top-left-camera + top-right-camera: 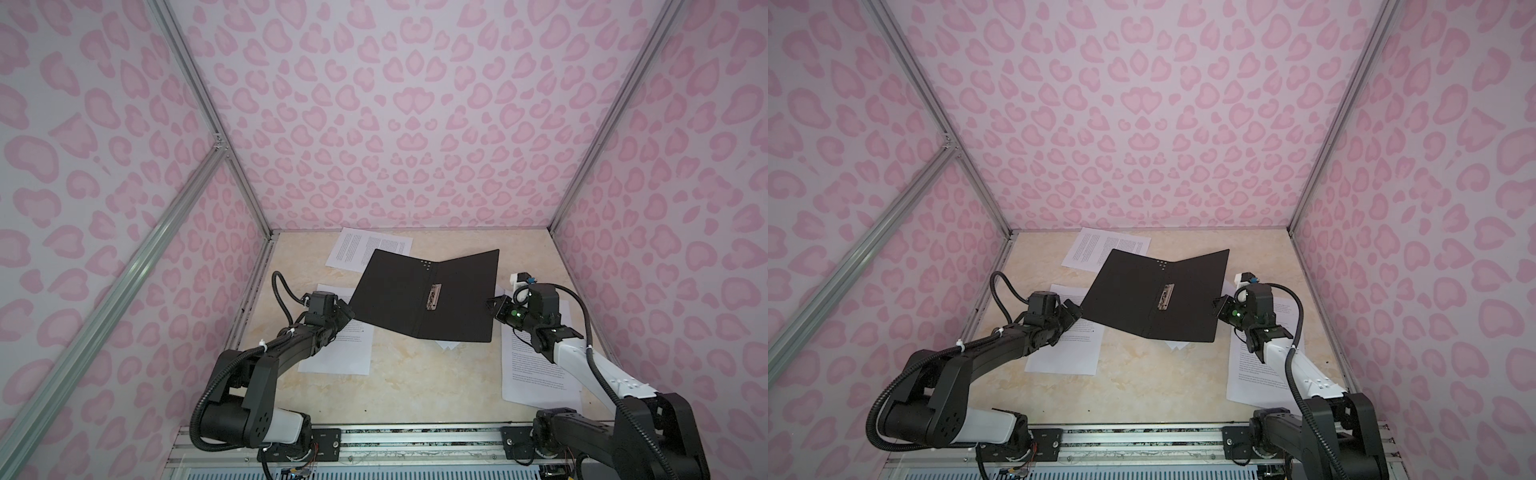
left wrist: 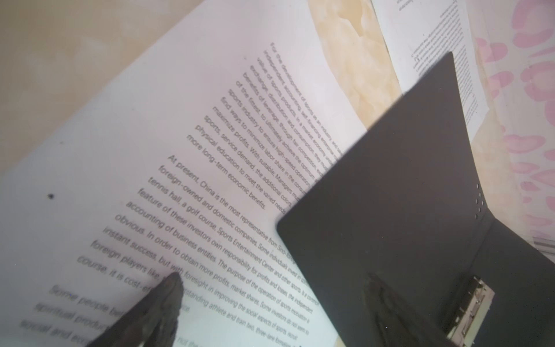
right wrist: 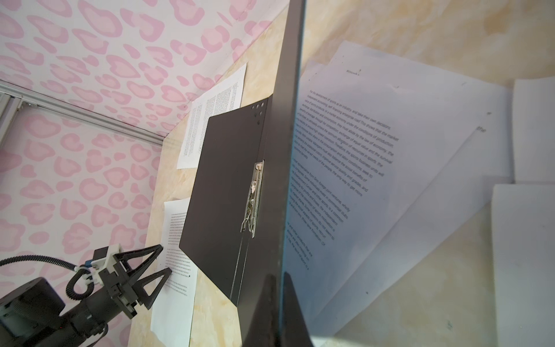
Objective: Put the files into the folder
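An open folder [image 1: 424,295] sits near the middle of a marbled tabletop [image 1: 415,386], black inside facing up, with its metal spine clip [image 1: 433,296] empty. Its right cover is raised off the surface, and the right gripper [image 1: 496,305] has its fingers [image 3: 264,306] pinched shut on that cover's outer edge. At the folder's near left corner, the left gripper [image 1: 348,311] hovers with fingers [image 2: 168,294] spread wide, one over a printed sheet and one over the cover. The files [image 1: 345,353] lie loose around the folder: one behind it, one to its left, two to its right, and several beneath the raised cover. None is inside yet. The thin cover could slip from the pinch and drop. Closing the left fingers here could catch the cover along with the paper, or crumple the flat sheet. Tugging the folder could drag the pages underneath.
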Controlling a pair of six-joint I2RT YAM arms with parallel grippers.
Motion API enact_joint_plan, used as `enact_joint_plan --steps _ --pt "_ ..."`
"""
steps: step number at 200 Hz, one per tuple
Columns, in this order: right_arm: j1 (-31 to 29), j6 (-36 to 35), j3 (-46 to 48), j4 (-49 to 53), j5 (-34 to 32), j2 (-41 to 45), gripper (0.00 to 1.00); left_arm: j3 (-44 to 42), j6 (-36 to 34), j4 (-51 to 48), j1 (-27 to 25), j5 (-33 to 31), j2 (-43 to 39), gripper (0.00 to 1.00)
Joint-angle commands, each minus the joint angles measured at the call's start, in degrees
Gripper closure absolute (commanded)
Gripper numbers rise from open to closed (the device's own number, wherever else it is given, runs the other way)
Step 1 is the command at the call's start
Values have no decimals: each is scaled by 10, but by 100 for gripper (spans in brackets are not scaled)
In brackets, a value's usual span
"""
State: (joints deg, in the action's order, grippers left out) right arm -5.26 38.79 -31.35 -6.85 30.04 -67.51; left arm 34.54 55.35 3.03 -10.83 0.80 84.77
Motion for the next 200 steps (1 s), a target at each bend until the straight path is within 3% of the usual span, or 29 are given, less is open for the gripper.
enact_joint_plan --steps 1,45,99,186,200 --pt "0 -17 0 -3 3 3 100 35 2 -79 17 53 62 6" --pt "-14 -24 -7 -10 27 -5 100 126 7 -80 39 75 151 7" --pt "-73 -50 -34 -21 55 -37 100 197 -17 -101 56 80 191 7" --pt "-121 3 -30 -104 126 -71 100 186 -65 -135 62 47 65 6" --pt "-120 5 -26 -92 113 -55 100 187 -66 -143 63 43 53 7"
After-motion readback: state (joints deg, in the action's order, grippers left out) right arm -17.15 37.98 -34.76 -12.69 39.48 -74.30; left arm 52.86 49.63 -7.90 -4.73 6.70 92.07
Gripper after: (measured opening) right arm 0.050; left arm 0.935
